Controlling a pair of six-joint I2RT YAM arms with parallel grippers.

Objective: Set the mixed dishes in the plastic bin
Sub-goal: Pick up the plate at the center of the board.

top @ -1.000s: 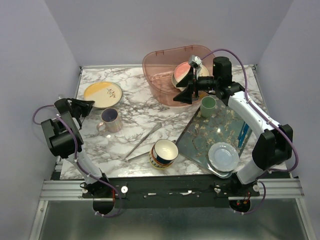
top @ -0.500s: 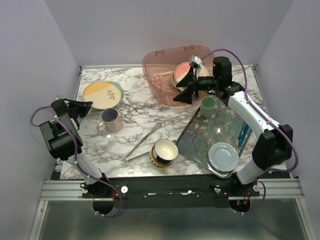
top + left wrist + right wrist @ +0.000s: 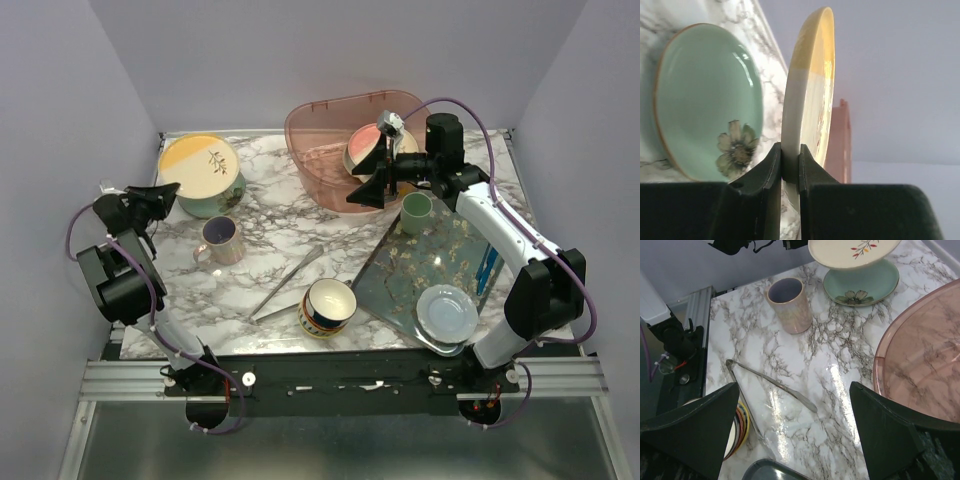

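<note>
Biggest first: the white marble bench (image 3: 280,200) carries everything. The large translucent pink plastic bin (image 3: 320,135) sits at its far edge with one pink-and-cream dish (image 3: 365,148) already leaning inside. The flat floral-printed tray (image 3: 440,250) is off to the right.

The news is on the left. A second ago the round yellow-and-cream ceramic plate (image 3: 200,166) lay flat on top of the round mint-green plate (image 3: 218,205). Now it's lifted off and tilted, well apart from the bin, and the green one lies uncovered on the bench below it. Our left claw (image 3: 790,160) is clenched on the plate's rim, one finger on each face.

So we reckon the pick is done, and the carry across to the bin is what's left for this plate.

Our right claw (image 3: 362,193) hasn't budged. It hangs by the bin's near wall, spread wide with nothing in it.

Still out are:
- the navy-and-yellow striped bowl (image 3: 328,305)
- the pale blue saucer (image 3: 447,312) on the tray
- the pale lilac mug (image 3: 220,240)
- the small green cup (image 3: 416,210) on the tray

The long metal tongs (image 3: 290,282) aren't dishes.
</note>
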